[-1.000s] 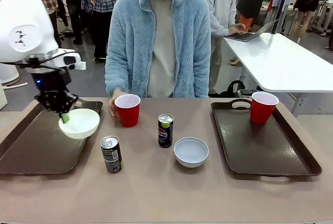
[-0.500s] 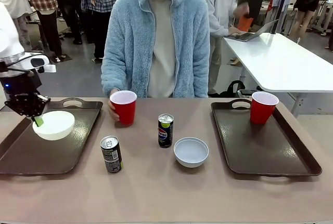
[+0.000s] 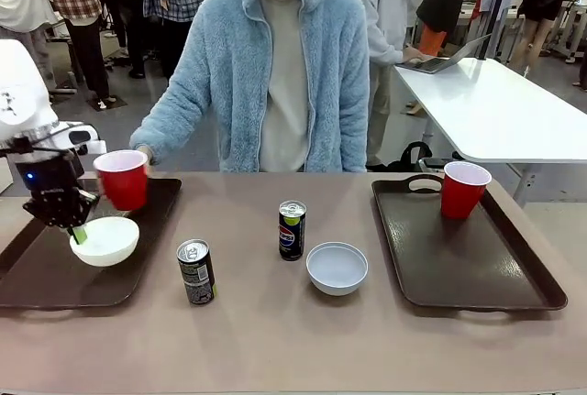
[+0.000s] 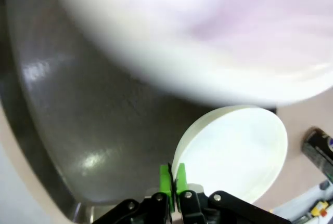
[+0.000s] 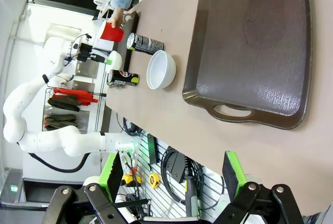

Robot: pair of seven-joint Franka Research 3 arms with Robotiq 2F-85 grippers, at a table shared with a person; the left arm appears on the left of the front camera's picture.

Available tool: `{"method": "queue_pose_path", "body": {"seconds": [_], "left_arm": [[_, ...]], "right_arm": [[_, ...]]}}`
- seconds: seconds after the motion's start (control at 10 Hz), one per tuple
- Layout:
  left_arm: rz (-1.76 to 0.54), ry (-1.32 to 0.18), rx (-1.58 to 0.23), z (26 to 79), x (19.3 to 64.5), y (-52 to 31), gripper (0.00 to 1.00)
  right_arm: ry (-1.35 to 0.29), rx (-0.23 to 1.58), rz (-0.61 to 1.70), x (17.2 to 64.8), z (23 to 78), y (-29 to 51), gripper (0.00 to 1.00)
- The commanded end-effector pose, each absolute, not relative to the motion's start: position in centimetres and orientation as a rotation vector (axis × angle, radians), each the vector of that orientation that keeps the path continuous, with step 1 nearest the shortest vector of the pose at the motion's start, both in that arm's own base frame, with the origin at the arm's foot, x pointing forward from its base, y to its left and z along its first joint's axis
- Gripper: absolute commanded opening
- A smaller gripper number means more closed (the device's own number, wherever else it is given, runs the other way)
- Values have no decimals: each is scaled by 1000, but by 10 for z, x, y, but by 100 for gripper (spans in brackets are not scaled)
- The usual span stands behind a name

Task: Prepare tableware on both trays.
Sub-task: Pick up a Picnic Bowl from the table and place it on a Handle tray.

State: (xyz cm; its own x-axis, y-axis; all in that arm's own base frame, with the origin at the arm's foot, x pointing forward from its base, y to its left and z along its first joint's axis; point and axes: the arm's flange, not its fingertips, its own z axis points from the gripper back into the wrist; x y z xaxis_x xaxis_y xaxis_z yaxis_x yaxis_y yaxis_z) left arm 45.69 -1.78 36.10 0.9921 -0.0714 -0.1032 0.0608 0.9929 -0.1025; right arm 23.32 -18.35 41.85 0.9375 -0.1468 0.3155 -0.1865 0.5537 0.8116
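My left gripper is shut on the near rim of a white bowl, low over the left tray; whether the bowl rests on it I cannot tell. In the left wrist view the green pads pinch that bowl's rim above the dark tray. The person's hand holds a red cup at that tray's far end. Another white bowl, a Pepsi can and a dark can stand on the table. The right tray carries a red cup. My right gripper hangs open near the right tray.
The person stands at the far side of the table with one arm stretched toward the left tray. A white table with a laptop is behind on the right. A blurred white shape fills the top of the left wrist view.
The left gripper carried the bowl left over the tray and lowered it. The person moved the red cup from mid-table to the left tray's far end.
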Motion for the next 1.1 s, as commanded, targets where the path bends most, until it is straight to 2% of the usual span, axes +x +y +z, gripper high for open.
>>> {"method": "queue_pose_path", "body": {"seconds": [0.0, 0.1, 0.2, 0.3, 0.5, 0.6, 0.7, 0.8, 0.9, 1.0], "left_arm": [[-87, 116, -114, 355, 460, -21, 1], [-134, 118, -117, 362, 445, -27, 60], [-195, 83, -122, 382, 414, -36, 62], [-204, 41, -90, 400, 385, -38, 100], [-192, 58, -66, 409, 370, -35, 100], [-179, 67, -77, 408, 376, -35, 83], [-190, 77, -75, 409, 375, -37, 54], [-197, 68, -78, 414, 370, -39, 100], [-203, 50, -75, 420, 363, -41, 73], [-198, 40, -77, 424, 362, -41, 100]], "right_arm": [[-375, 1000, 26, 233, 418, -184, 100], [-375, 1000, 26, 233, 418, -184, 100], [-375, 1000, 26, 233, 418, -184, 100], [-375, 1000, 26, 233, 418, -184, 100], [-375, 1000, 26, 233, 418, -184, 100], [-375, 1000, 26, 233, 418, -184, 100], [-375, 1000, 26, 233, 418, -184, 100], [-375, 1000, 26, 233, 418, -184, 100], [-375, 1000, 26, 233, 418, -184, 100], [-375, 1000, 26, 233, 418, -184, 100]]}}
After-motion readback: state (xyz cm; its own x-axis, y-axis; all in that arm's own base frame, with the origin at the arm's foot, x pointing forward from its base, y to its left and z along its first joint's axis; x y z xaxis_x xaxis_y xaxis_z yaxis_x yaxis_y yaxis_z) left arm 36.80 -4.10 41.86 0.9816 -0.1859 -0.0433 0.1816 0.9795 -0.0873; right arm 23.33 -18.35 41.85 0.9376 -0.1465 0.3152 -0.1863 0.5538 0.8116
